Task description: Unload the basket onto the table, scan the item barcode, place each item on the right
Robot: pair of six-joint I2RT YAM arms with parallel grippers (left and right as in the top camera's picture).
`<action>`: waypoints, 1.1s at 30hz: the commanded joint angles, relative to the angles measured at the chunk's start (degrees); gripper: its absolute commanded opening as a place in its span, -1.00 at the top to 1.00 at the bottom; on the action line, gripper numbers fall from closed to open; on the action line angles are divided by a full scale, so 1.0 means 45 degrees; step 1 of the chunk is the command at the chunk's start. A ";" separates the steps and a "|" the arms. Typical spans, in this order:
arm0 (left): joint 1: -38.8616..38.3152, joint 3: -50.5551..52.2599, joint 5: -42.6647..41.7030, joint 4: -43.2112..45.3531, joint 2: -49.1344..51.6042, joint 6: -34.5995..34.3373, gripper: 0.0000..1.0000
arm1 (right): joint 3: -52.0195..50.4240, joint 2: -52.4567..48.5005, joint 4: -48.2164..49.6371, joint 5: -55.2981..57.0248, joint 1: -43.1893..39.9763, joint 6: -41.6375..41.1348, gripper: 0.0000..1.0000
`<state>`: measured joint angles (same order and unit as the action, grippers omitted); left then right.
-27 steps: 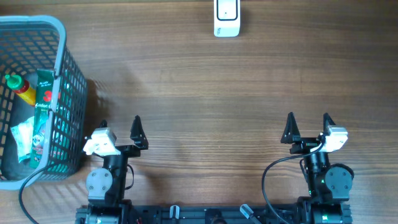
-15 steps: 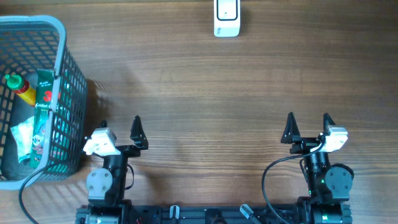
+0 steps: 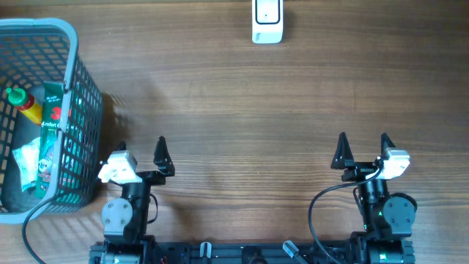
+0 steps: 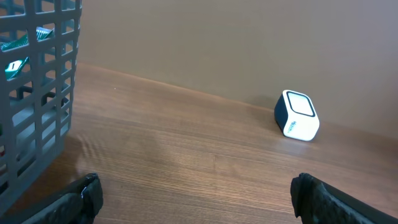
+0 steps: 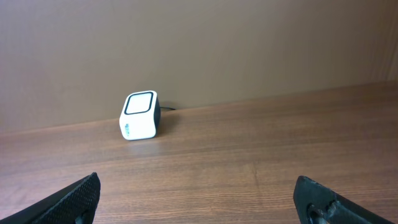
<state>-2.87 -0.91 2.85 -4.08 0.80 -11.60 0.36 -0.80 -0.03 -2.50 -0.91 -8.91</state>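
Note:
A white barcode scanner stands at the far edge of the table; it also shows in the left wrist view as the scanner and in the right wrist view as the scanner. A grey mesh basket at the far left holds a green packet, a red-and-yellow bottle and a pale wrapped item. My left gripper is held open above the table near the front edge, right of the basket, with nothing between its fingers. My right gripper is open and empty too, at the front right.
The basket wall fills the left side of the left wrist view. A black cable loops beside the right arm's base. Bare wooden tabletop lies between the grippers and the scanner.

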 commanded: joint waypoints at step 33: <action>0.0092 -0.1302 -0.1447 -0.0010 -0.0068 0.0199 -1.00 | -0.0015 -0.0029 0.0024 -0.0053 0.0078 0.0185 -1.00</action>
<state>-2.87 -2.79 -0.60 -4.08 0.80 -11.60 0.36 -0.80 -0.03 -2.50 -0.91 -8.88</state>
